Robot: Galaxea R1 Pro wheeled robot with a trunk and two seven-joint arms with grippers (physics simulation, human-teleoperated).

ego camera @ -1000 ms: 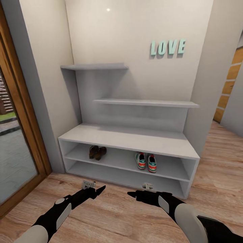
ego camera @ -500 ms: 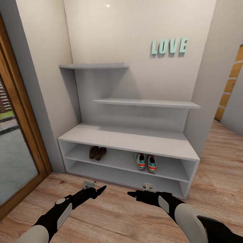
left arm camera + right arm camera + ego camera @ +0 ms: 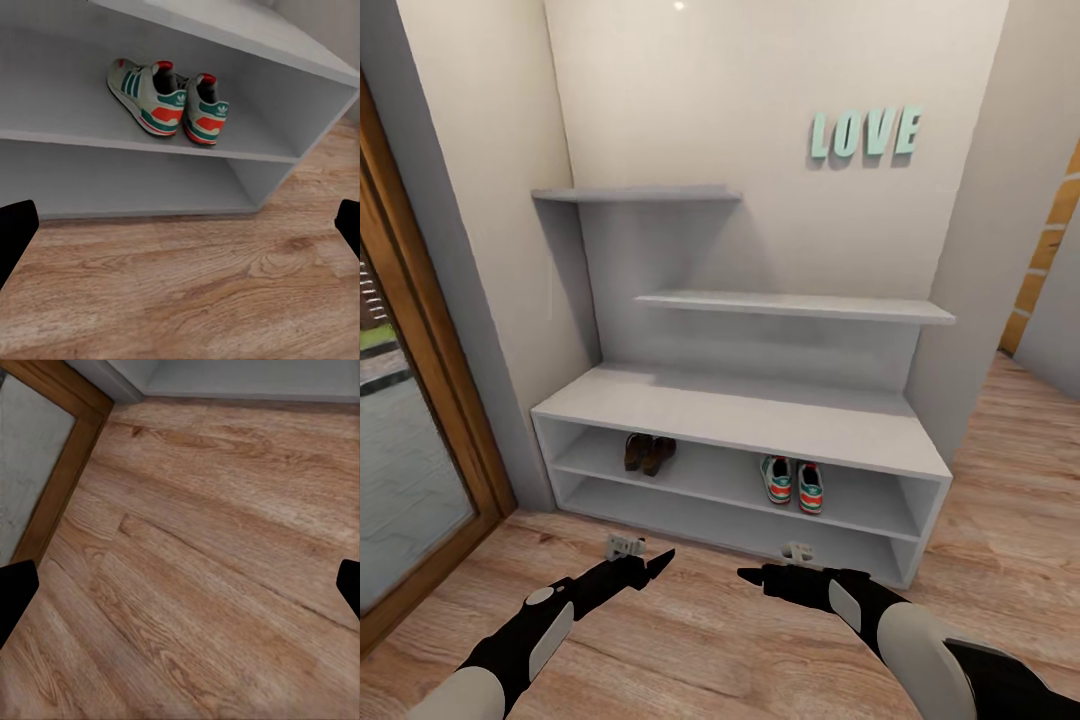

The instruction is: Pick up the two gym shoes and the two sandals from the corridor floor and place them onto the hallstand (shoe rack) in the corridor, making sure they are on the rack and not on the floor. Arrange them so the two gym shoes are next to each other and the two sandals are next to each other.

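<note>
In a corridor alcove, the head view shows the pale hallstand (image 3: 740, 415) against the wall, its upper open shelf carrying the two sandals (image 3: 647, 452) toward the left end and the two gym shoes (image 3: 794, 482) toward the right, each pair side by side. The left claw (image 3: 626, 547) and the right claw (image 3: 796, 551) hover low over the corridor floor (image 3: 700, 640), just in front of the rack's base, both spread open and holding nothing. The sandals lie beyond and slightly above the left claw, the gym shoes likewise beyond the right. Teal letters reading LOVE (image 3: 863, 134) hang on the wall above, and a wood-framed glass door (image 3: 410, 430) stands off to the left claw's outer side.

The left wrist view looks between two widely parted dark fingertips (image 3: 15, 232) at the gym shoes (image 3: 169, 101), heels outward on the shelf ahead, well apart from the claw.

The right wrist view has parted fingertips (image 3: 15, 592) over bare floor planks (image 3: 210, 562), the door frame (image 3: 60, 487) beyond.
</note>
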